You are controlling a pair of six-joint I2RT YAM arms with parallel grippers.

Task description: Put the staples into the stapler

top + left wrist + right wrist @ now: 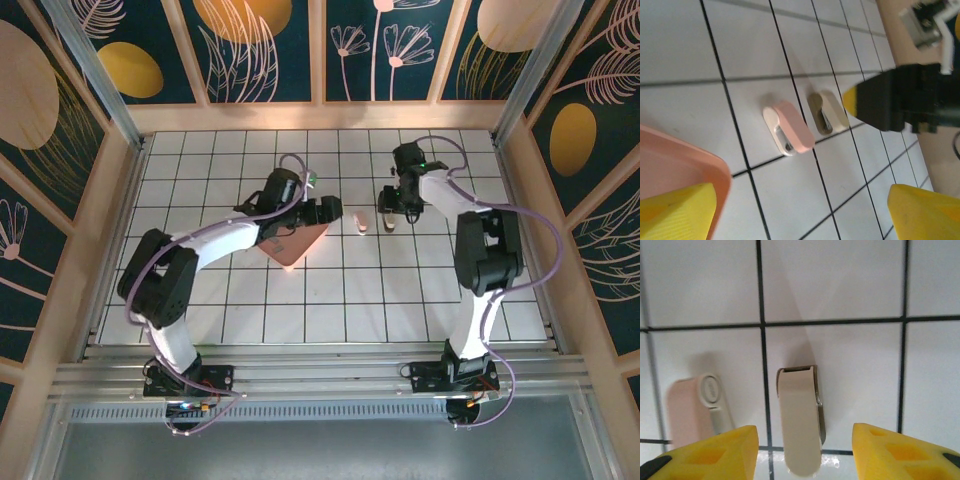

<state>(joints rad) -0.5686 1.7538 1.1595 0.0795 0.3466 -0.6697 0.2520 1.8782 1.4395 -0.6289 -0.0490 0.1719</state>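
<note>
On the white tiled counter (200, 290), two small staplers lie side by side, near each other but apart: a pink stapler (361, 221) and a beige stapler (388, 222). The right tool (807, 455) is over the beige stapler with its jaws spread wide. The stapler lies between the yellow fingers (710, 455), with bare tile visible on each side. The left tool (800, 215) is also spread wide and holds nothing. One of its fingers sits over the corner of a pink tray (685, 160), and the pink stapler lies just beyond that corner. The staples are too small to make out.
</note>
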